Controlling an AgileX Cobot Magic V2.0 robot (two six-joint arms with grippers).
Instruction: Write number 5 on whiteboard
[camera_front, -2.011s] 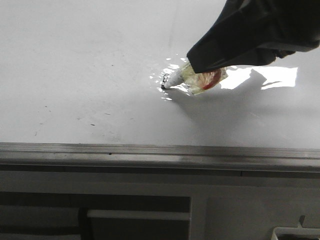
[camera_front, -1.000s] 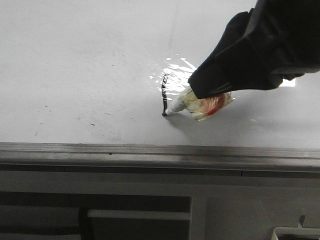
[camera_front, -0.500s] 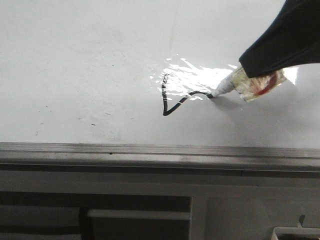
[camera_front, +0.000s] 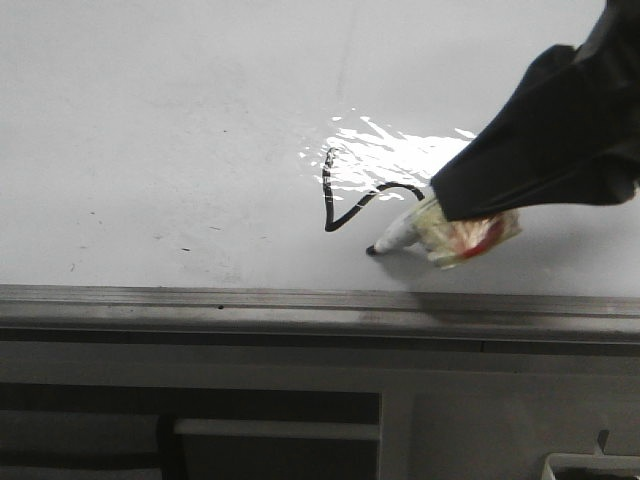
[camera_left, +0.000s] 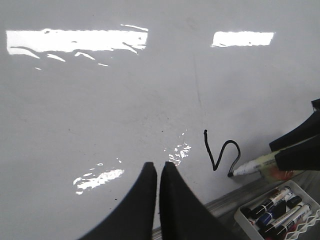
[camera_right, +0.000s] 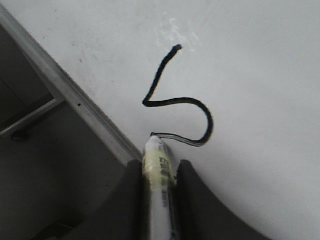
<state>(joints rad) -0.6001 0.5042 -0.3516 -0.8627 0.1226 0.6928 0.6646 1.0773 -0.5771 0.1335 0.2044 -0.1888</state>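
Change: marker (camera_front: 400, 236) tip has swept from the loop's top down toward the grey edge strip (camera_front: 300, 305).
Right gripper (camera_right: 159, 172): clamped on the tape-wrapped marker.
Left gripper (camera_left: 156, 172): fingers pressed together, holding nothing.
Number 5 (camera_front: 362, 199): thin black line on glossy whiteboard (camera_front: 150, 130).

Glossy white whiteboard (camera_front: 150, 150), thin black partly drawn number 5 (camera_front: 345, 205) near its grey edge

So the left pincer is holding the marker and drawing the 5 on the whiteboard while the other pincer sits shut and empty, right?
Not quite: the right pincer holds the marker, as the right wrist view shows, drawing the number 5 on the whiteboard. The left pincer is the one sitting shut and empty.
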